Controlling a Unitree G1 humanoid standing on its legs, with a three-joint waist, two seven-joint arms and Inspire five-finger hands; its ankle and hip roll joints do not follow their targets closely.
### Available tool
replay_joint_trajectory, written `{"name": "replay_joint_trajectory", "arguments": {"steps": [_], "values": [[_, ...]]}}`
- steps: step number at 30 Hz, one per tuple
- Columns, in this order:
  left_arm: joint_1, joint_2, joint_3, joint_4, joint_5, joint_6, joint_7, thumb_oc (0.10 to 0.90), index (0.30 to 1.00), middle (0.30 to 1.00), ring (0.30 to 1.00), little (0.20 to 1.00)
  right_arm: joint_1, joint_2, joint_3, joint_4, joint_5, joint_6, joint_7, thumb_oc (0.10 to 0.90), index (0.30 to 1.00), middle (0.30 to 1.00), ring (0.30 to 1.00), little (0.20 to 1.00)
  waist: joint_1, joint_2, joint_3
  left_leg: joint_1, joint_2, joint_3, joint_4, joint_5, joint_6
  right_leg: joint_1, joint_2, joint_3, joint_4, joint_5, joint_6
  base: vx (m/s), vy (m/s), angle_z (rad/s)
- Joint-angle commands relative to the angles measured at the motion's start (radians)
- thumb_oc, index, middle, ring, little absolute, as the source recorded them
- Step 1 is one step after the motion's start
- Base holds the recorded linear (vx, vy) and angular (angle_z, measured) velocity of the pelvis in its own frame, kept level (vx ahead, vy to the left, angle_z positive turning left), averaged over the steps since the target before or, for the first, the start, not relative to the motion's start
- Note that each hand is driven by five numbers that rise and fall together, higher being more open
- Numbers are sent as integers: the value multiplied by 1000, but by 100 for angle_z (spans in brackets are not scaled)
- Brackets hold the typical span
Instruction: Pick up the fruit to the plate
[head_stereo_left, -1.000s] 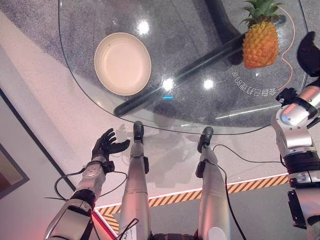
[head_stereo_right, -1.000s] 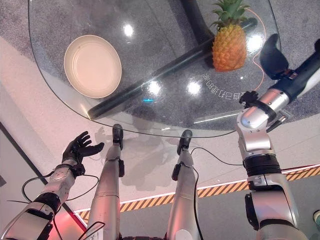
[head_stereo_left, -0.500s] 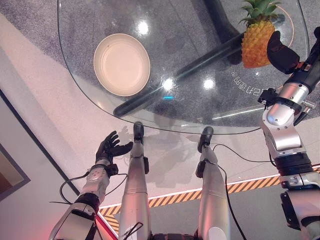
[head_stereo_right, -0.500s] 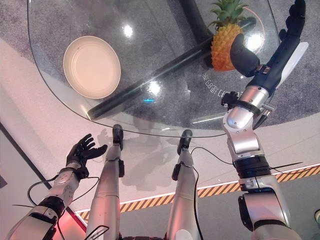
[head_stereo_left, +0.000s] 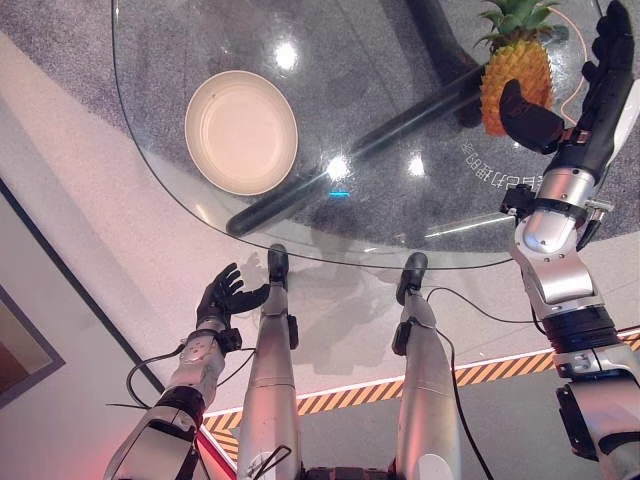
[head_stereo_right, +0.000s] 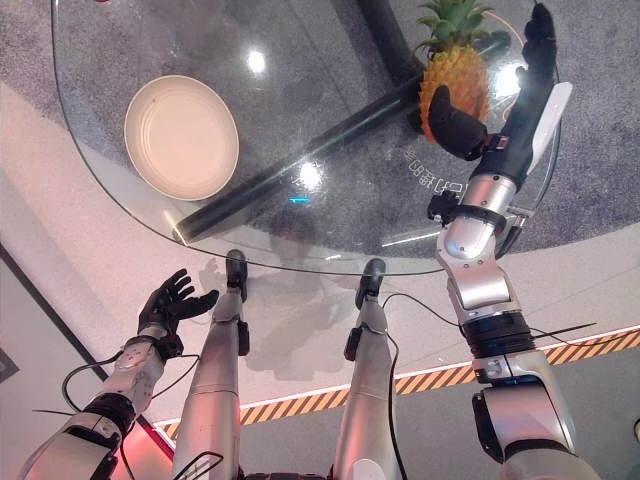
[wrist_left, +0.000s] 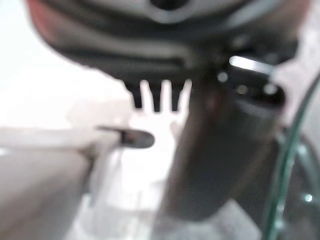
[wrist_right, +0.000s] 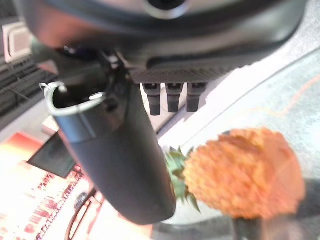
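An orange pineapple (head_stereo_left: 515, 85) with a green crown stands upright on the round glass table (head_stereo_left: 160, 150), at its far right. My right hand (head_stereo_left: 590, 95) is open around it: the thumb lies across the fruit's near side and the straight fingers rise to its right. In the right wrist view the pineapple (wrist_right: 245, 172) sits just past the thumb (wrist_right: 117, 160). A cream plate (head_stereo_left: 241, 131) rests empty on the table's left part. My left hand (head_stereo_left: 228, 295) hangs open below the table's near edge, over the floor, fingers down.
A dark tube of the table's base (head_stereo_left: 360, 150) runs slantwise under the glass between plate and pineapple. A thin orange cord (head_stereo_left: 572, 100) loops on the glass behind the fruit. A yellow-black striped tape (head_stereo_left: 480, 372) crosses the floor near me.
My right hand has swung in from the table's right edge toward the pineapple, and its thumb now overlaps the fruit. The left hand has drifted slightly. Pineapple and plate have stayed put.
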Motion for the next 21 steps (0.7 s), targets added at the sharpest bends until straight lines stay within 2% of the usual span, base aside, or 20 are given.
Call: {"name": "replay_joint_trajectory", "arguments": {"steps": [1, 15, 21], "values": [[83, -2, 25, 8, 21, -36, 24, 800, 900, 900, 900, 900, -2, -49, -33, -91, 9, -38, 19, 800, 900, 900, 900, 900, -3, 24, -22, 4, -17, -15, 33, -24, 87, -16, -21, -50, 53, -3, -38, 0, 0, 0], [79, -2, 7, 1, 15, -30, 29, 800, 900, 900, 900, 900, -36, -51, -19, -6, 73, -20, 23, 800, 900, 900, 900, 900, 6, 31, -22, 15, -18, -10, 18, -18, 85, -9, -27, -60, 46, 1, -37, 0, 0, 0], [77, -4, 3, 3, 13, -29, 28, 800, 900, 900, 900, 900, -46, -53, -19, 7, 57, -10, -23, 800, 900, 900, 900, 900, 8, 34, -22, 17, -16, -9, 15, -16, 84, -9, -29, -60, 47, 0, -36, 0, 0, 0]]}}
